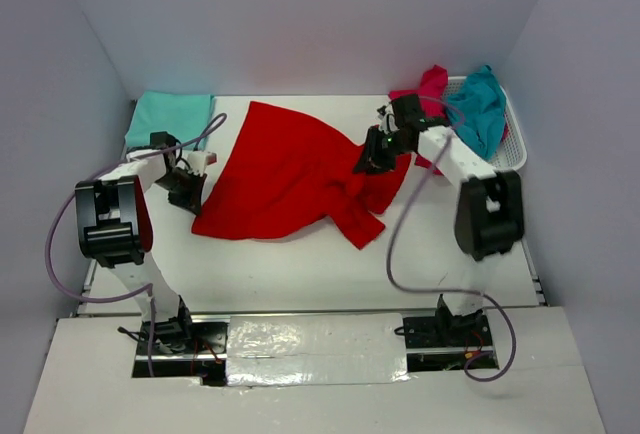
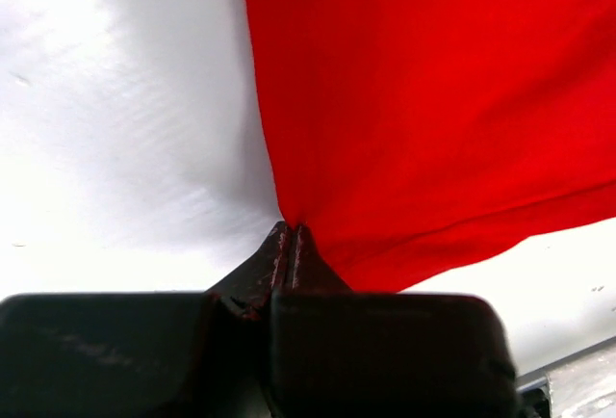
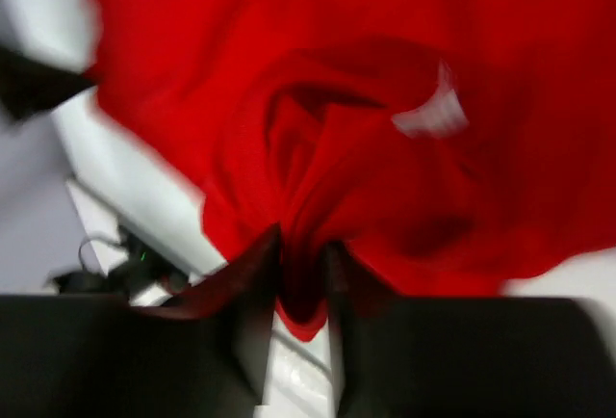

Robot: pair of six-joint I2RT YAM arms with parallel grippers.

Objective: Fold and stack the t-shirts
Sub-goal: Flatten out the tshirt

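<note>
Both grippers were closed on one garment. On the left gripper point(image 2: 289, 237) the tips were pressed together, with a thin corner of the red shirt point(image 1: 285, 169) nipped between them at its left edge. Cloth ran away from that pinch flat and fairly taut, with few wrinkles. On the right gripper point(image 3: 303, 249) the tips pinched a thick bunched wad on the shirt's right side, folds gathered round the bite. That wrist view was blurred, so how much fabric was caught could not be told. A white tag showed just past the wad, so this was probably the collar end.

Between the two holds the shirt lay spread on the table point(image 1: 300, 264), broad toward the left grip and rumpled toward the right, one flap trailing on the near side. Gripping opposite sides read as a stretch to flatten it before folding. The bunched right hold would likely leave that side creased.

Off the shirt's far-left corner, and apart from it, lay a teal shirt point(image 1: 170, 114), folded flat, probably the start of the stack. Off the shirt's far-right side stood the basket point(image 1: 515, 149), with a pink shirt point(image 1: 432, 84) and a blue-teal shirt point(image 1: 480, 104) heaped in it, unfolded.

Judged early in the task: one folded, one being spread, at least two waiting.
</note>
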